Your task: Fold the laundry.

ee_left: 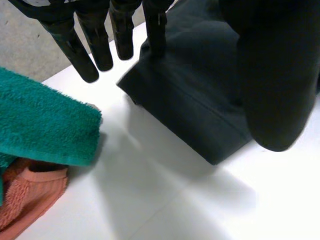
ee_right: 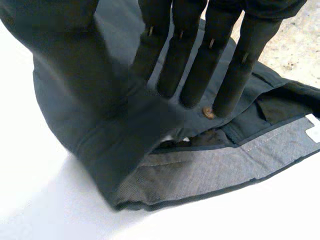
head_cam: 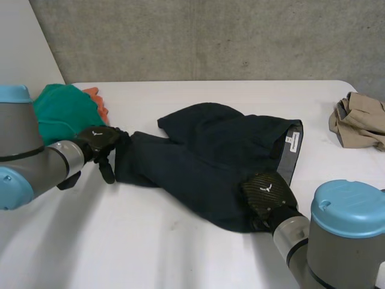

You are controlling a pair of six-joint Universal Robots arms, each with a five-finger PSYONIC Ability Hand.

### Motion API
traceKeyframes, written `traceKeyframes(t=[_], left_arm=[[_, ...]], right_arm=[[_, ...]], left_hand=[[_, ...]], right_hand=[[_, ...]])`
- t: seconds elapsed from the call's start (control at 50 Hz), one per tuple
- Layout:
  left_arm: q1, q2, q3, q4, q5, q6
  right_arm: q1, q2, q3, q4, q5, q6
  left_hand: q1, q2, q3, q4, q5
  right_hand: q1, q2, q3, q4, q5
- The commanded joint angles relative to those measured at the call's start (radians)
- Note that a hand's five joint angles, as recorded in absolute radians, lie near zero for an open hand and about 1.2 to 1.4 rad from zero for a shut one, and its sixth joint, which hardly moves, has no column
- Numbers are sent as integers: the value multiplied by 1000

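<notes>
- Crowding the left hand (head_cam: 99, 141), a green terry towel (head_cam: 60, 111) and an orange knit cloth (head_cam: 100, 107) could snag in the fold.
- Fingers straight, that hand only touches the leg hem (head_cam: 124, 164) of the dark navy cotton shorts (head_cam: 204, 150) on the white counter (head_cam: 180, 253), so it may slip off.
- Right hand (head_cam: 267, 192) lies flat and unclenched by the waistband (head_cam: 293, 150), so the cloth could bunch.

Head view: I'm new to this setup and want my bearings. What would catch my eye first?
A dark garment sprawls across the middle of the white table, grey-lined waistband toward the robot's right. The left hand sits at its leg hem, the right hand on the near waistband corner. A green towel lies beyond the left hand; a beige garment sits at the far right edge.
</notes>
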Motion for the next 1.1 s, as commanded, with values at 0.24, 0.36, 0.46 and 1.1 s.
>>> traceKeyframes(t=[0.24,0.36,0.46,1.1], left_arm=[[-133,-64,-5,93,-110,11],[-199,-101,9,165,-151,28],[-227,-99,13,205,-203,37],[-161,495,118,-235,-67,-50]], right_arm=[[-2,-343,-135,69,-52,42],[-20,-358,-178,89,-48,116],[-53,-323,-186,93,-41,121],[-151,-203,-512,323,-89,-116]], left_hand=[[-135,-134,-133,-126,-119],[0,1,2,10,16],[856,857,858,865,872],[1087,1088,1089,1096,1103]], right_hand=[[329,278,297,300,314],[329,278,297,300,314],[329,278,297,300,314],[329,278,297,300,314]])
